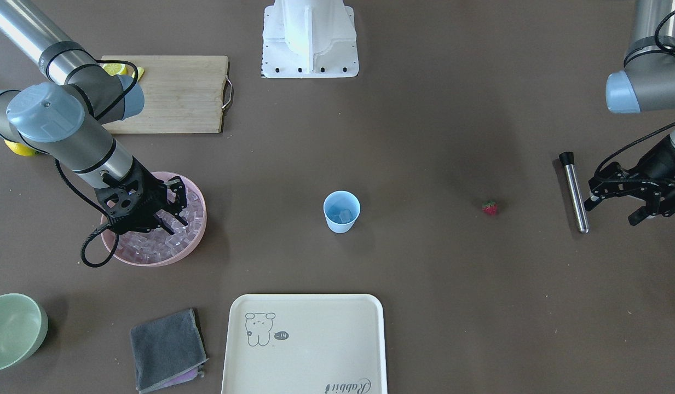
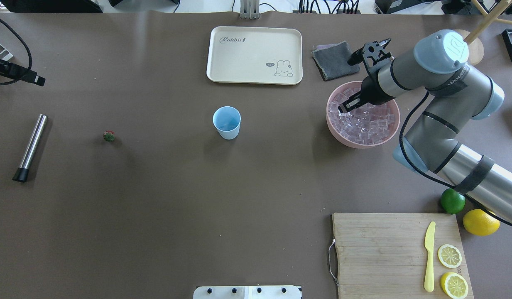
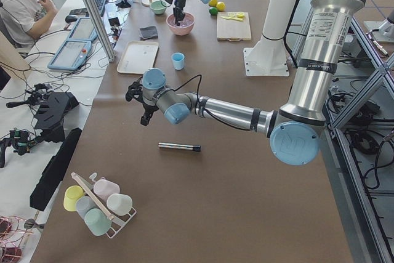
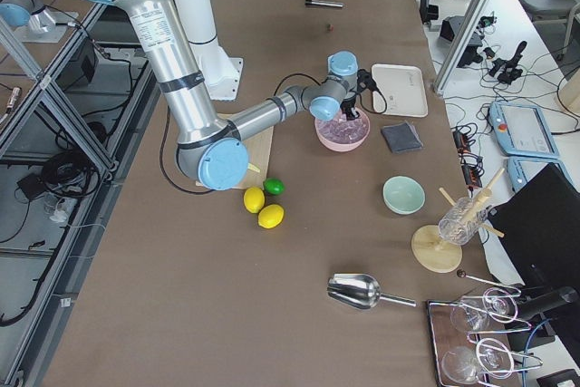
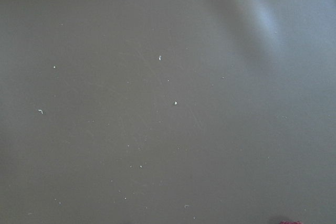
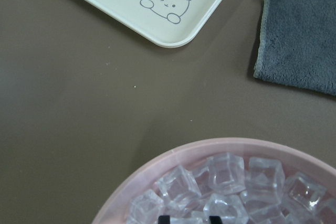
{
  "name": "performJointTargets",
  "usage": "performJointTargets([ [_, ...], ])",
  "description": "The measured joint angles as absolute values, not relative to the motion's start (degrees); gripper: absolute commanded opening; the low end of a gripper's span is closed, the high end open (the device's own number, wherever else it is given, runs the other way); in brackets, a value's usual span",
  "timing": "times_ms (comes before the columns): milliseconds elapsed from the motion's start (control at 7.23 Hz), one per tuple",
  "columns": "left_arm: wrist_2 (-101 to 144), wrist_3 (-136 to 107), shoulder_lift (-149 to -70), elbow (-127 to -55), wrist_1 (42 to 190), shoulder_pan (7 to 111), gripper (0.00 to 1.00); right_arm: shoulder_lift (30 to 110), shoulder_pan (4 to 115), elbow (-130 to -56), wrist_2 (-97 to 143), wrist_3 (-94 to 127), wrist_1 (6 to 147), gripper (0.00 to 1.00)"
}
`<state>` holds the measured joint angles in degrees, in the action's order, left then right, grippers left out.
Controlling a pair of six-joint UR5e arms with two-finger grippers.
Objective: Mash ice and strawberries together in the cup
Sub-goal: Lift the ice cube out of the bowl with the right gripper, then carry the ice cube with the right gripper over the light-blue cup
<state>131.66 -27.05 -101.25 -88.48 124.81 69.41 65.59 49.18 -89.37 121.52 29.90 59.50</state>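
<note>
The light-blue cup [image 1: 341,212] stands mid-table with one ice cube [image 1: 345,216] in it. The tiny red strawberry [image 1: 490,207] lies on the table between the cup and my left gripper [image 1: 612,213], which is open, empty and hovering beside a metal muddler [image 1: 574,191]. My right gripper [image 1: 173,214] is down in the pink bowl [image 2: 334,128], which is full of ice cubes [image 2: 363,124]. In the right wrist view its fingertips [image 6: 164,218] stand about one cube apart with ice [image 6: 226,182] between and around them.
A cream tray [image 1: 304,345], a grey cloth [image 1: 167,347] and a pale green bowl [image 1: 14,328] lie on the operators' side. A cutting board [image 2: 388,249] with lemon slices and a yellow knife, a lime [image 2: 452,201] and two lemons [image 2: 481,221] lie near my right arm.
</note>
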Motion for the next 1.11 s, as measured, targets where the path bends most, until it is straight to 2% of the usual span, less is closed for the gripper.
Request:
performJointTargets([
  [276,131.7,-27.1,-101.3,-88.5,124.8,69.2,0.97,61.4,50.0,-93.1,121.9,32.5,69.1,0.00],
  [553,131.7,-27.1,-101.7,-88.1,124.8,68.5,0.97,53.4,48.8,-94.8,120.2,41.0,78.9,0.00],
  [1106,131.7,-27.8,-103.0,-86.5,124.8,67.3,0.97,37.9,40.4,-88.4,108.2,56.1,85.4,0.00],
])
